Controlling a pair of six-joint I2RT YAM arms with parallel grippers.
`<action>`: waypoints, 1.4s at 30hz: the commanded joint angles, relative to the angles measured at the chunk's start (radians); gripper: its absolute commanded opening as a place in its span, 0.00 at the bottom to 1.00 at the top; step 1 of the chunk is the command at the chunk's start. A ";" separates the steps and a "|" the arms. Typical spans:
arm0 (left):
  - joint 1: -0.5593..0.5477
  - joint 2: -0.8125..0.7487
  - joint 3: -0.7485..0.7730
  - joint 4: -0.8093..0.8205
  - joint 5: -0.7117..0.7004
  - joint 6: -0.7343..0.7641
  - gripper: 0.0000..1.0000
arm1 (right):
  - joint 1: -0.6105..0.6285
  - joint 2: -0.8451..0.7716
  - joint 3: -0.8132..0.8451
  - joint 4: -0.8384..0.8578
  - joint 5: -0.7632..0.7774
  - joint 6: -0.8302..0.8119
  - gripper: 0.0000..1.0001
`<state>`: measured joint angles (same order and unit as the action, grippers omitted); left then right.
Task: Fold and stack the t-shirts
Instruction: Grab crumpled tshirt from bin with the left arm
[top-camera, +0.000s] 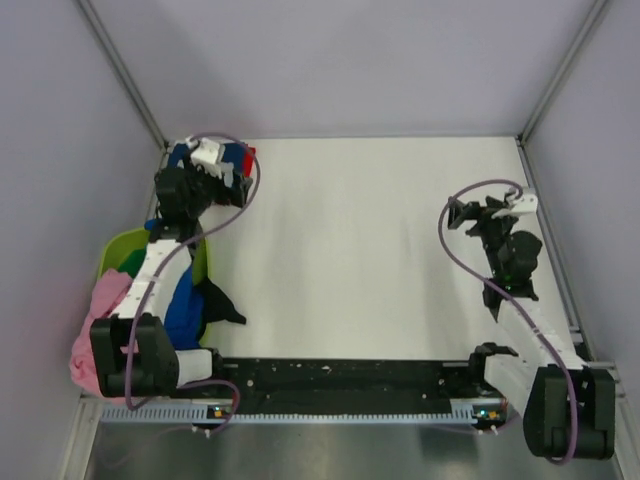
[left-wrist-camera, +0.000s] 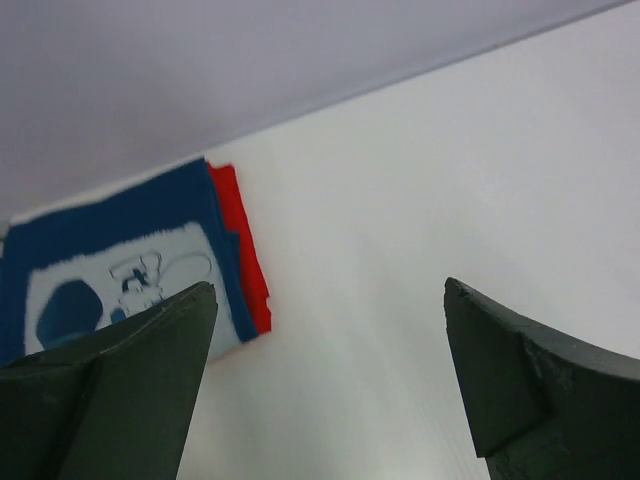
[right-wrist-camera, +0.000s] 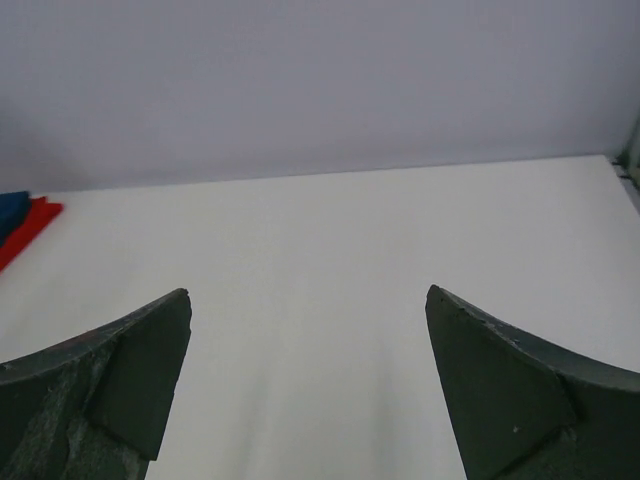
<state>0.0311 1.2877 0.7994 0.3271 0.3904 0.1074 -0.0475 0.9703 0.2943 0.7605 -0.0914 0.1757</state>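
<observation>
A folded navy t-shirt (left-wrist-camera: 120, 250) with a white print lies on a folded red t-shirt (left-wrist-camera: 245, 250) in the table's far left corner. My left gripper (left-wrist-camera: 328, 290) is open and empty, hovering near the front right corner of this stack (top-camera: 245, 157). In the top view it (top-camera: 232, 178) hides most of the stack. My right gripper (top-camera: 455, 217) is open and empty above bare table on the right side, and its wrist view (right-wrist-camera: 308, 295) shows the red edge (right-wrist-camera: 25, 225) far to the left. A pink t-shirt (top-camera: 100, 305), a royal blue one (top-camera: 185, 300) and a green one (top-camera: 130, 262) lie bunched at the tub.
A lime-green tub (top-camera: 113, 245) stands at the left edge beside the left arm, with a dark cloth (top-camera: 225, 308) spilling from it onto the white table (top-camera: 360, 250). Grey walls and metal posts close the back and sides.
</observation>
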 joint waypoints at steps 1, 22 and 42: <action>0.003 -0.120 0.332 -0.672 0.205 0.176 0.99 | 0.032 -0.042 0.271 -0.302 -0.364 0.139 0.99; 0.382 -0.211 0.222 -1.525 -0.265 0.663 0.79 | 0.419 -0.041 0.572 -0.955 -0.337 -0.062 0.98; 0.017 -0.128 1.023 -1.404 0.008 0.298 0.00 | 0.422 -0.044 0.597 -0.923 -0.418 -0.005 0.99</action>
<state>0.2943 1.1816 1.6356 -1.1725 0.3290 0.5468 0.3599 0.9325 0.8509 -0.2157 -0.4450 0.1432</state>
